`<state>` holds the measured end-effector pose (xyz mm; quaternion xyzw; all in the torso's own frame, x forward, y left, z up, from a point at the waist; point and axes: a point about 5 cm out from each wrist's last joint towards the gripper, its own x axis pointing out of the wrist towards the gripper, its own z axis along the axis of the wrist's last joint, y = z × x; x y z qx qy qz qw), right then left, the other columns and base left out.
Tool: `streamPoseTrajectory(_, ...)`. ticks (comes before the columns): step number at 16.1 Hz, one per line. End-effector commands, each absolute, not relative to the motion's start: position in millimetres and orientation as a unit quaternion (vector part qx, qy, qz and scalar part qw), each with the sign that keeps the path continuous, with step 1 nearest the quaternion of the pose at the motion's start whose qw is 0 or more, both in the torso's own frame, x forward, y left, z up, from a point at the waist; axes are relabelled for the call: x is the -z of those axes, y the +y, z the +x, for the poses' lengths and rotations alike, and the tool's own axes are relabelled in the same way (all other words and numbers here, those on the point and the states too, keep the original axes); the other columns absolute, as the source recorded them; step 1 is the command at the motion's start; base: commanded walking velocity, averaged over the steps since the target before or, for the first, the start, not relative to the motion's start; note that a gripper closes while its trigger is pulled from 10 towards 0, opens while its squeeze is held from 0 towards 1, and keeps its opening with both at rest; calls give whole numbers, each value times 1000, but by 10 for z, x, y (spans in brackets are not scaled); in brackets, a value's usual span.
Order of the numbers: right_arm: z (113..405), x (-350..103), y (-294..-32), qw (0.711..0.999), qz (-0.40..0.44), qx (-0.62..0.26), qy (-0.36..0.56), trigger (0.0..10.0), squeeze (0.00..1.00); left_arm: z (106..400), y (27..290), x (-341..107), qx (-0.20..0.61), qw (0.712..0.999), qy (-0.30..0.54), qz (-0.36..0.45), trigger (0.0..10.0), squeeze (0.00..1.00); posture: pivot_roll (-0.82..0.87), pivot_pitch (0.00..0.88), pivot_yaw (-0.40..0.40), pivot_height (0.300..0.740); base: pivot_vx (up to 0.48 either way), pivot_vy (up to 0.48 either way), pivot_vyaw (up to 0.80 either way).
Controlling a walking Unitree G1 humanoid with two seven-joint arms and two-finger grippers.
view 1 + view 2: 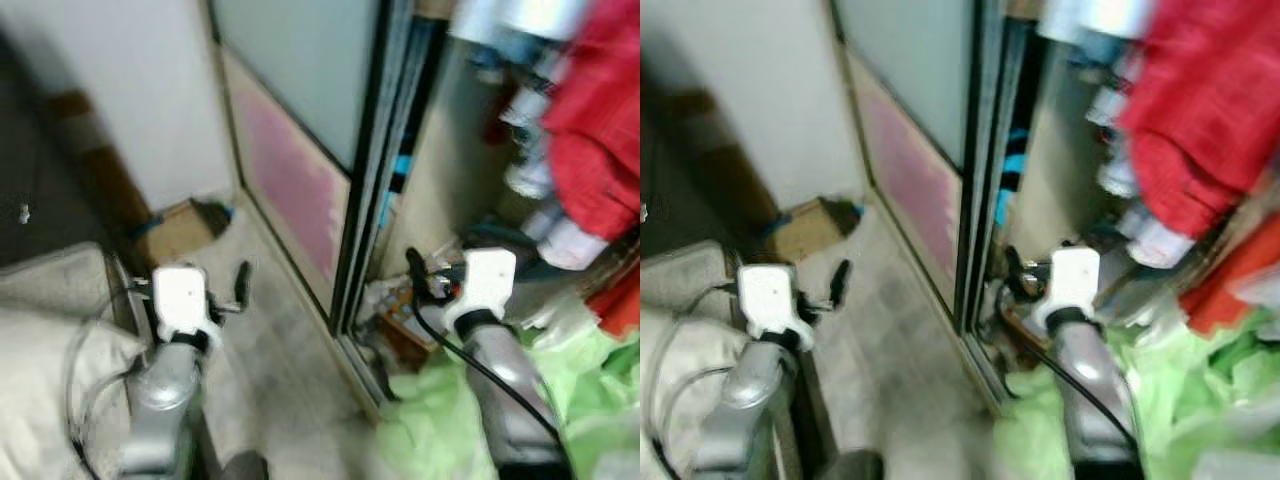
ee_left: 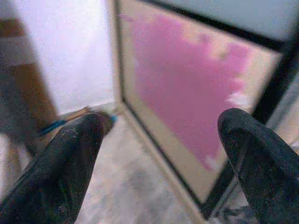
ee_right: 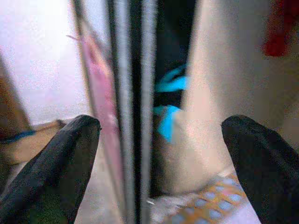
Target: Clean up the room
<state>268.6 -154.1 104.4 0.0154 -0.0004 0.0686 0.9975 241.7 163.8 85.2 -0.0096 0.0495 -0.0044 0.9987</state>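
The pictures are blurred. Both silver arms are raised in front of me. My left gripper (image 2: pixel 161 128) is open with nothing between its fingers (image 1: pixel 242 282), and it points at the pink lower panel (image 2: pixel 187 88) of a sliding wardrobe door. My right gripper (image 3: pixel 161 126) is also open and empty, facing the door's dark edge (image 3: pixel 128 102) and the wardrobe's open side. A light green cloth (image 1: pixel 440 410) lies on the floor under the right arm. Small clutter (image 1: pixel 395 315) sits at the foot of the wardrobe opening.
Red garments (image 1: pixel 600 130) hang in the wardrobe at the right. A beige cushion or bedding (image 1: pixel 50 330) lies at the left. A flat brown box (image 1: pixel 175 232) rests by the white wall. Pale floor (image 1: pixel 270 340) runs between the bedding and the door.
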Motion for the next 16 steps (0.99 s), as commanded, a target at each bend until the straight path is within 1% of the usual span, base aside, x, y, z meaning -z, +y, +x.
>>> streamPoseTrajectory(1, 2687, -1020, -1574, 998, 15, -68, 6, 10000, 0, 2420, 1602, -856, -4, 998, 54, -14, 10000, 0, 32, 35, -50, 740, 0, 0, 0)
streamPoseTrajectory(3, 2687, -1026, -1565, 997, 1, -73, 5, 10000, 0, 2424, 1566, -866, -6, 998, 63, -18, 10000, 0, 23, 43, -40, 740, 0, 0, 666)
streamPoseTrajectory(5, 2658, -1038, -1552, 997, -4, -80, -5, 10000, 0, 2453, 1530, -894, 23, 998, 60, 17, 10000, 0, 17, 50, -29, 740, 0, 0, 800)
streamPoseTrajectory(8, 2661, -1014, -1552, 997, -1, -77, -1, 10000, 0, 2423, 1483, -883, 32, 997, 71, -1, 10000, 0, 21, 53, -24, 740, 0, 0, 800)
streamPoseTrajectory(10, 2693, -1045, -1523, 996, -16, -90, -11, 10000, 0, 2451, 1506, -894, 23, 997, 67, -19, 10000, 0, 29, 49, -30, 740, 0, 0, 800)
streamPoseTrajectory(11, 2690, -1073, -1477, 993, -30, -109, -21, 10000, 0, 2487, 1520, -928, 30, 998, 60, 8, 10000, 0, 32, 48, -29, 740, 0, 0, 800)
streamPoseTrajectory(12, 2699, -1075, -1469, 994, -18, -109, -18, 10000, 0, 2515, 1549, -958, 40, 997, 55, 27, 10000, 0, 32, 45, -26, 740, 0, 0, 800)
streamPoseTrajectory(14, 2721, -1054, -1521, 996, -5, -92, -11, 10000, 0, 2534, 1583, -961, 28, 997, 64, 11, 10000, 0, 34, 40, -19, 740, 0, 0, 800)
streamPoseTrajectory(16, 2738, -1064, -1539, 996, -3, -89, -15, 10000, 0, 2530, 1592, -964, 28, 997, 69, 24, 10000, 0, 32, 38, -12, 740, 0, 0, 800)
